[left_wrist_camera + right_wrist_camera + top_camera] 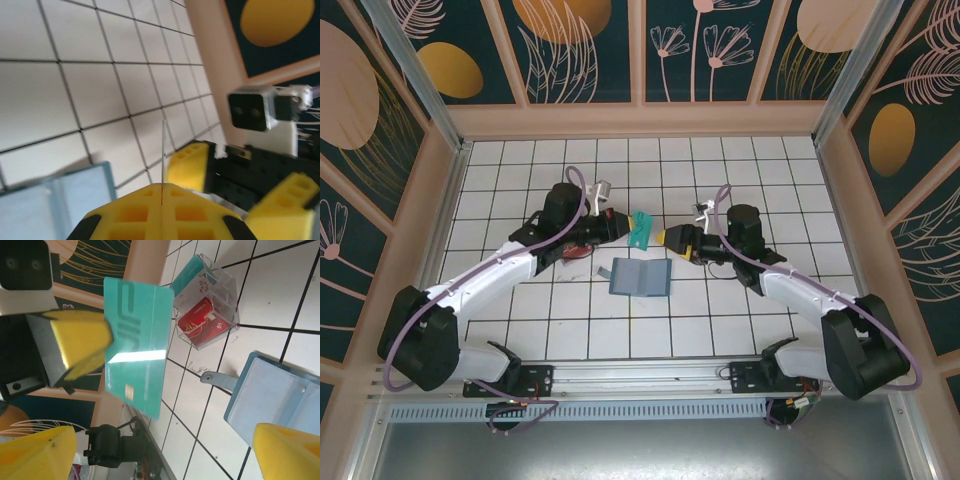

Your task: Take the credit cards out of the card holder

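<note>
Top view: I see the left gripper (625,227) pinching a teal credit card (640,231); the card holder (642,278) lies open near it. Left wrist: jaws shut on the card, edge-on. Right wrist: right gripper (165,452) spread wide, empty.

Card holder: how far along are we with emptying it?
Done: a red card sits in the clear box. In hand: the left gripper pinches a teal card, with the right gripper open beside it. Left: put that card down. The open card holder shows no card in the part visible.
</note>
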{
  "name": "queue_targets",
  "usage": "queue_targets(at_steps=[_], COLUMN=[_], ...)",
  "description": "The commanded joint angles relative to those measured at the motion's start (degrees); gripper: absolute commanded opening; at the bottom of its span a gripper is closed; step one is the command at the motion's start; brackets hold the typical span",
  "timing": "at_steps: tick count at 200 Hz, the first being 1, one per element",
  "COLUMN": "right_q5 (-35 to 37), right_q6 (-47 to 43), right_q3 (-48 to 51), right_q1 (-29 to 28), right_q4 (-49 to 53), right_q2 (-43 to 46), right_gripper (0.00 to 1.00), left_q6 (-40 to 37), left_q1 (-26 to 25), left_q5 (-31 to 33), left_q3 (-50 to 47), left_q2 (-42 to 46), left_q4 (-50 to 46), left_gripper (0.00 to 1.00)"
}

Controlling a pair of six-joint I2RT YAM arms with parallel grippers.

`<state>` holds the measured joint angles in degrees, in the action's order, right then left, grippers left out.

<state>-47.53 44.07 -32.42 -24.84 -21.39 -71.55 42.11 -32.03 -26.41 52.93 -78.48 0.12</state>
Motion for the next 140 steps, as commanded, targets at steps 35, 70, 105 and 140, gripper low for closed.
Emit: queue_targets(at_steps=[35,70,105,140], right_q5=[3.5,4.1,4.6,4.7], right_q6=[-6.1,-6.9,-7.3,-7.7], right_q3=[-1.3,-0.9,0.2,1.5], right_q1=[0.2,0.2,0.2,0.2], right_q4=[5.7,5.4,4.8,4.3], right_q2=[4.2,4.9,6.0,7.2], right_gripper=[0.99,0.99,0.99,0.99], left_q6=[-31.2,-48.2,-61.5,-71.5], left_q1=[0.0,0.1,0.4,3.2], left_q5=[25.9,33.2,40.0,40.7], left_q3=[2.5,5.9,6.2,5.6], left_q2=[3.5,2.9,0.4,-2.2], left_q4=[-13.8,-19.0,-19.9,-19.2], left_gripper=[0.00,0.00,0.00,0.00])
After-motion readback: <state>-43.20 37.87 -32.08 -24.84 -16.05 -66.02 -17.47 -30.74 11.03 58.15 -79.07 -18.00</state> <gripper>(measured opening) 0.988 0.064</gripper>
